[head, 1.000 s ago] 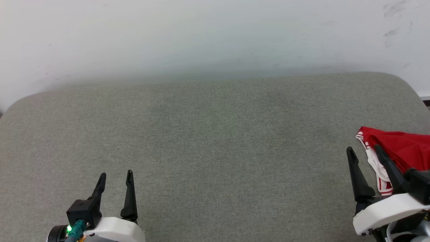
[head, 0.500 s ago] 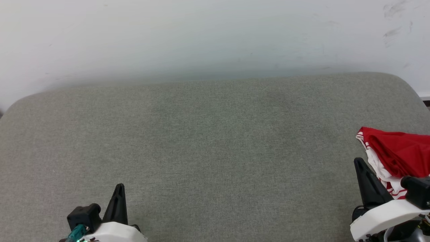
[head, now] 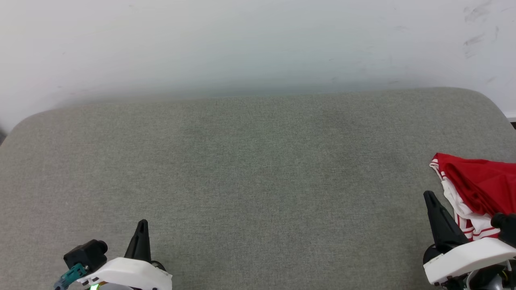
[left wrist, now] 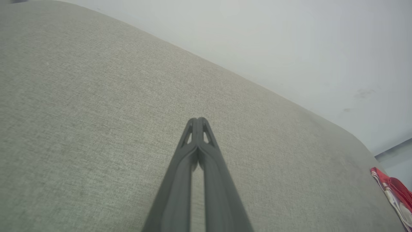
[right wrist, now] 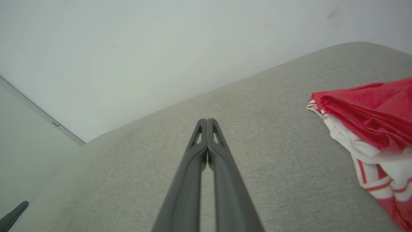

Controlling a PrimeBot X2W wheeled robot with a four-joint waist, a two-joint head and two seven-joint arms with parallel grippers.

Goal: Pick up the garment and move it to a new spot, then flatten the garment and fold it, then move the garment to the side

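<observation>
The left gripper [head: 142,222] sits at the near left of the grey upholstered surface [head: 258,161]. Its two dark fingers are pressed together tip to tip with nothing between them, as the left wrist view [left wrist: 198,120] confirms. The right gripper [head: 428,194] at the near right is likewise closed and empty, its tips meeting in the right wrist view [right wrist: 207,120]. It stands just beside the garment [head: 479,177] without gripping it.

A second ago both pairs of fingers stood spread apart; they have since come together. The garment lies where it did.

The garment is a bunched heap at the right edge of the surface, cut off by the frame. Red folds lie on top, and the white, red-striped sleeve part [right wrist: 370,154] is along its left side. That striped edge runs from the far corner back toward the robot; the full long axis cannot be told. Behind the surface rises a pale wall [head: 242,40].
</observation>
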